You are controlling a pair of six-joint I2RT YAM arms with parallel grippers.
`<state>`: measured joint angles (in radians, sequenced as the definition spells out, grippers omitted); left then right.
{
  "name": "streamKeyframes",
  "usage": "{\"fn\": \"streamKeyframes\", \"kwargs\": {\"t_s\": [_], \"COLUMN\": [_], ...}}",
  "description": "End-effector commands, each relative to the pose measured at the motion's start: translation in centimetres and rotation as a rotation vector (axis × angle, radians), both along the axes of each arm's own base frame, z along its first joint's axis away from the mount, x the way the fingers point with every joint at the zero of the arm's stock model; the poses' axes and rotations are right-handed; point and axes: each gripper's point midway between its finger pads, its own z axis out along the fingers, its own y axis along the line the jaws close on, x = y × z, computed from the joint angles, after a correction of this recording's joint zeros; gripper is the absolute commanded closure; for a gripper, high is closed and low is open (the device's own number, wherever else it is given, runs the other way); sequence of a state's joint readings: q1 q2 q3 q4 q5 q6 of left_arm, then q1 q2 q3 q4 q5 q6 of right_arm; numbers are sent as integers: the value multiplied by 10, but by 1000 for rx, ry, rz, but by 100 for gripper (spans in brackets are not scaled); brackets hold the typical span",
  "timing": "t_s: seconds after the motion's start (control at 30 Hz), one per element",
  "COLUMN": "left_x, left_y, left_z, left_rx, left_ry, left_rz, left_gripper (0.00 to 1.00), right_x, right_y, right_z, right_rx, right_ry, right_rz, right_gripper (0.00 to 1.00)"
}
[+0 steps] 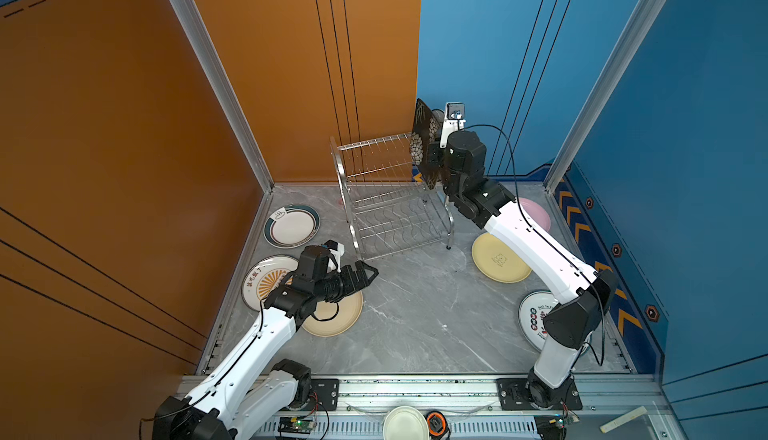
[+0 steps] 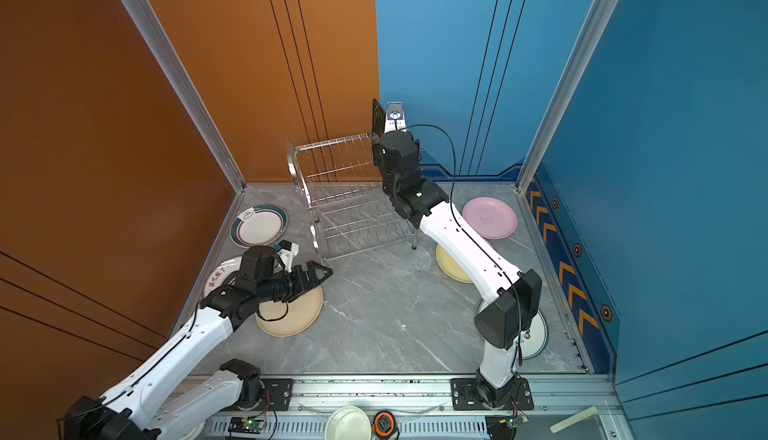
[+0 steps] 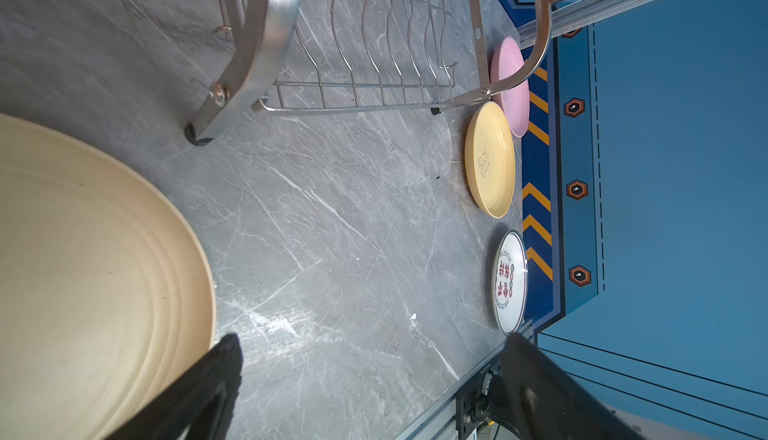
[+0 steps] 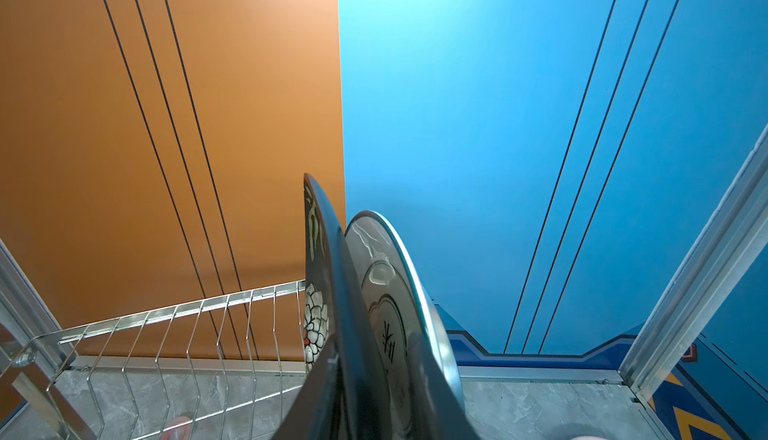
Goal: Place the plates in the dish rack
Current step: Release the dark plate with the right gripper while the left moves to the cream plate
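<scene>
black square plate [image 1: 420,143] upright at dish rack [image 1: 374,176] top tier, far right; right pincer [image 1: 433,158] straddles its edge, cannot tell if gripping. stiff, glazed, likely slippery, chippable: take by rim. left pincer [image 1: 371,272] spread, empty.

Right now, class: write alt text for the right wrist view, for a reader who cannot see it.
A square black floral plate stands on edge at the end of the dish rack's top shelf, a round white plate upright beside it. Dark gripper fingers flank the black plate's lower edge; orange and blue walls rise behind.
</scene>
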<state>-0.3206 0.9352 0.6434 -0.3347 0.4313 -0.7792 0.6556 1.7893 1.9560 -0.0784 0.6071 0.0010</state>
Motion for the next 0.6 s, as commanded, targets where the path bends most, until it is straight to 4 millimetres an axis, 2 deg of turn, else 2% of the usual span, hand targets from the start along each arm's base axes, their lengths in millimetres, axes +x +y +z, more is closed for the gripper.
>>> {"fn": "streamKeyframes", "kwargs": {"t_s": [0.0,0.2,0.37,0.57], "left_x": [-6,-9,-11,-18], "left_y": [4,20,41,82], "left_z": [-6,-7,-7,-11], "left_rx": [12,93,174,335], "left_ry": [21,34,49,98], "left_rz": [13,46,102,202], "left_gripper": [2,2,2,2], "right_x": [-14,-29,-46,-70], "right_y": [-13,-10,-11,-21], "right_z": [21,27,25,10], "right_rx": [56,56,64,86], "right_ry": [-40,-27,2,62], "right_rz": [-15,27,60,93], "right_gripper": [67,52,42,36]}}
